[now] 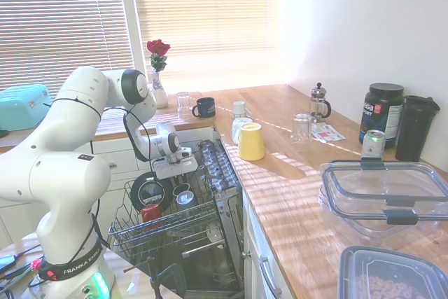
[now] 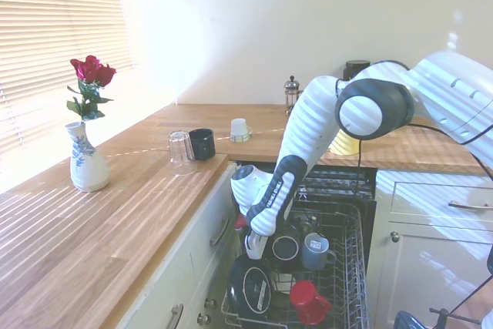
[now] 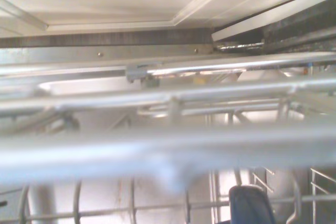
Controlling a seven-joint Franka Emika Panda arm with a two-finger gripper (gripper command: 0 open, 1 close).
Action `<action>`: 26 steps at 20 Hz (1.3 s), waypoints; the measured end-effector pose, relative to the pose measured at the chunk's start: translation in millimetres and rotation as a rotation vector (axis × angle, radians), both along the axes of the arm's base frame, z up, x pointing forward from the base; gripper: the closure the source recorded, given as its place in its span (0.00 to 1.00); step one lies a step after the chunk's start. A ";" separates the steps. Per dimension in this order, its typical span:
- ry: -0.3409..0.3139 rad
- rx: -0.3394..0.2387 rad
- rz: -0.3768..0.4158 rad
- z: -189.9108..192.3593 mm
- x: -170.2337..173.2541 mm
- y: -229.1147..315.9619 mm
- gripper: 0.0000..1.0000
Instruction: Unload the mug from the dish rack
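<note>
First exterior: I see gripper [image 1: 173,173] low over dish rack [image 1: 133,232], mug [image 1: 181,190] just beneath; fingers hidden, can't tell spread.

Second exterior: mug [image 2: 285,249] upside down beside grey cup [image 2: 314,251], gripper [image 2: 254,250] near its base.

Wrist: blurred wires and dishwasher interior.

Judging ceramic, rigid, slick, moderately heavy; I'd pinch wall.

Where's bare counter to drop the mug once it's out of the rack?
Free: wooden counter between the yellow cup and the clear plastic container; in the second exterior view, the long stretch between the white vase and the clear glass. Crowded: the grey wire dish rack around the dark navy mug.
</note>
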State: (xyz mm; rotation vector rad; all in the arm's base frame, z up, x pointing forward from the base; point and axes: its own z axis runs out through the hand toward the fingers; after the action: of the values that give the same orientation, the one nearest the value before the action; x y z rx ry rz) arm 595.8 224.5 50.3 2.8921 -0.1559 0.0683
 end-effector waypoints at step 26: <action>-0.050 -0.015 -0.051 189.7 -17.9 -2.0 1.00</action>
State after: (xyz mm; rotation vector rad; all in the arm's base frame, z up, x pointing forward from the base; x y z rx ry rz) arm 577.9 222.5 240.1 2.8714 -0.2377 0.1326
